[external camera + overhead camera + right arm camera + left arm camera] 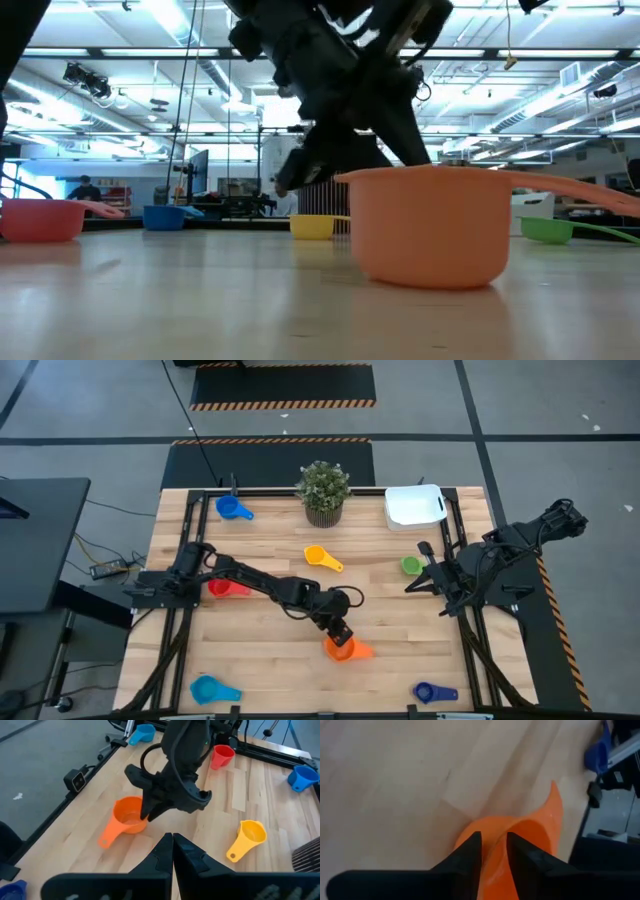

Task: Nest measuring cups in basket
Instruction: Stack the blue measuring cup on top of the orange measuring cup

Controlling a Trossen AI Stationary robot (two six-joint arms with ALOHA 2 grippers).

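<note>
Closing on orange cup rim, near-centre of table

Scattered layout, high view: potted plant (323, 491) at the far edge, centre; white basket (414, 506) just beside it to the right, far-right corner. Blue cup (233, 509) far-left, near the plant's other side. Yellow cup (319, 557) mid-table in front of the plant. Green cup (410, 565) near the right rail, just in front of the basket. Red cup (225, 588) on the left, partly under the left arm's forearm. Light blue cup (206, 689) near-left corner, dark blue cup (430, 692) near-right corner.

Between the orange cup and the basket: open wood, with the yellow and green cups lying off to either side of that line. The plant sits beside the basket, not in front of it.

Left gripper (493, 851) is down on the orange cup (344, 649), near edge, centre. Left wrist view: fingers nearly closed, straddling the cup's rim, one finger inside the bowl and one outside. Cup base sits on the table in the low view (432, 224). Handle points away from the gripper.

Right gripper (173, 845) parked at the right rail beside the green cup, fingers pressed together, holding nothing.
</note>
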